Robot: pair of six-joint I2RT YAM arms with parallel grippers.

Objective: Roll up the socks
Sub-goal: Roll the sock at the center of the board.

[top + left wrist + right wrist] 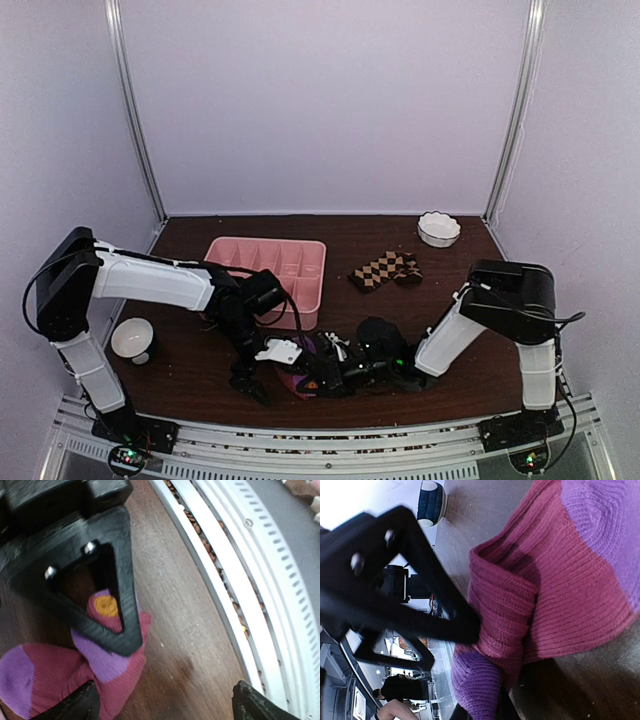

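From above, the left gripper (252, 388) hangs over the near part of the dark table (190, 385), its jaws spread wide and empty. Close beside it, the right gripper (325, 380) is clenched on the pink sock (293, 381), which lies bunched between the two grippers. The checkered sock (385, 270) lies flat, well beyond both sets of jaws, near a pink tray (268, 262).

From the left wrist, the released jaws frame mostly bare wood. The pink sock lies against one fingertip and just ahead of the jaws, with the right gripper's black triangular finger set on its purple and orange part. A white rail (260, 580) runs past the other fingertip.

From the right wrist, the jaws pinch a thick fold of magenta knit. Purple patches of the sock show on either side of them.
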